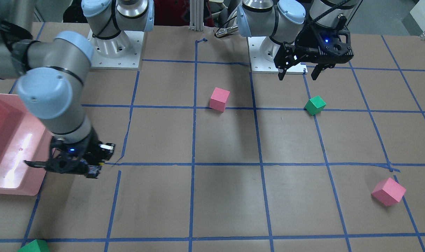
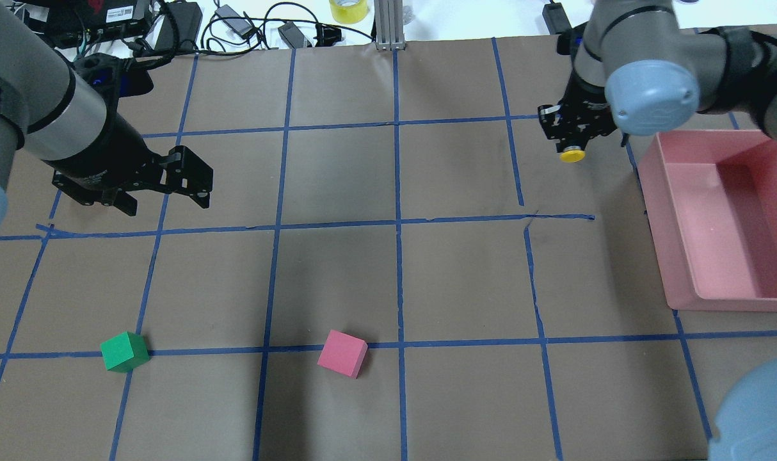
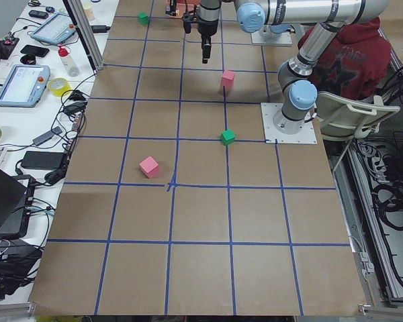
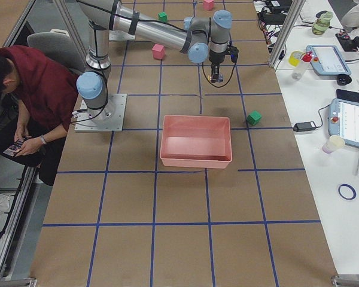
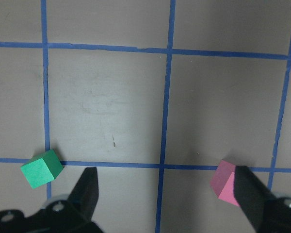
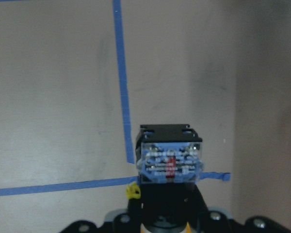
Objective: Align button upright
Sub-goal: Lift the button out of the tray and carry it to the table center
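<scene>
The button is in my right gripper (image 2: 571, 142), which is shut on it well above the table's far right, just left of the pink tray. Its yellow cap (image 2: 572, 155) shows in the overhead view. In the right wrist view its black-grey terminal block (image 6: 169, 160) points away from the camera, over a blue tape line. In the front-facing view the button (image 1: 94, 170) sits at the gripper's tip. It does not touch the table. My left gripper (image 2: 164, 200) is open and empty above the table's left side, also seen in the left wrist view (image 5: 167, 194).
A pink tray (image 2: 683, 269) stands at the right edge. A pink cube (image 2: 342, 353) and a green cube (image 2: 125, 351) lie near the robot's side. Another pink cube (image 1: 388, 191) and a green cube (image 1: 34, 246) lie on the far side. Cables lie beyond the far edge.
</scene>
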You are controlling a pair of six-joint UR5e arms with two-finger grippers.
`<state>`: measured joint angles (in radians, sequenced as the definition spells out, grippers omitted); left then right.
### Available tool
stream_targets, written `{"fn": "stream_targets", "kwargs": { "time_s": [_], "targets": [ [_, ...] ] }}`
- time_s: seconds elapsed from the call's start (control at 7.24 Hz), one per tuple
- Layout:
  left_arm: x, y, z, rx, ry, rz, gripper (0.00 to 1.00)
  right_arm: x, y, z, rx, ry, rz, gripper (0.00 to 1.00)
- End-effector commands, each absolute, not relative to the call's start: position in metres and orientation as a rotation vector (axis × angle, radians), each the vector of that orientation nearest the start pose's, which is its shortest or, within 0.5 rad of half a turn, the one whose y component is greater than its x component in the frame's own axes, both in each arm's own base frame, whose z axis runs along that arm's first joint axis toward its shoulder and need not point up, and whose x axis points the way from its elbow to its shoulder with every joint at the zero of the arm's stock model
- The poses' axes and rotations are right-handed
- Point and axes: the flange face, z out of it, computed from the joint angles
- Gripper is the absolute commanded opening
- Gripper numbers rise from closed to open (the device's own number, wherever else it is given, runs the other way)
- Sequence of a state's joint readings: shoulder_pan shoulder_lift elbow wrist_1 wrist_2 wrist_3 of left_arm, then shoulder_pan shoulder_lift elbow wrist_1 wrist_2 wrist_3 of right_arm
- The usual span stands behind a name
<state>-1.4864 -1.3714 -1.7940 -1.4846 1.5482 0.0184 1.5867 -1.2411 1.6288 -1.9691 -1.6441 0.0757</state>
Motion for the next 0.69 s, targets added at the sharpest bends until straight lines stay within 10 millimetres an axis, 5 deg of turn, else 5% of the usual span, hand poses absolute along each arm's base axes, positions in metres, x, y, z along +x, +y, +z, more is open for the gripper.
{"fn": "stream_targets", "kwargs": {
  "time_s": [0.0, 0.55],
  "targets": [
    [-0.1, -0.423, 0.477, -0.103, 3.158, -0.099, 1.0, 0.188, -0.596, 0.293, 0.13, 3.205, -0.01, 0.0],
    [-0.1, -0.423, 0.477, -0.103, 3.158, -0.099, 1.0, 0.264, -0.583, 0.258, 0.356, 2.917, 0.127, 0.0]
  ]
}}
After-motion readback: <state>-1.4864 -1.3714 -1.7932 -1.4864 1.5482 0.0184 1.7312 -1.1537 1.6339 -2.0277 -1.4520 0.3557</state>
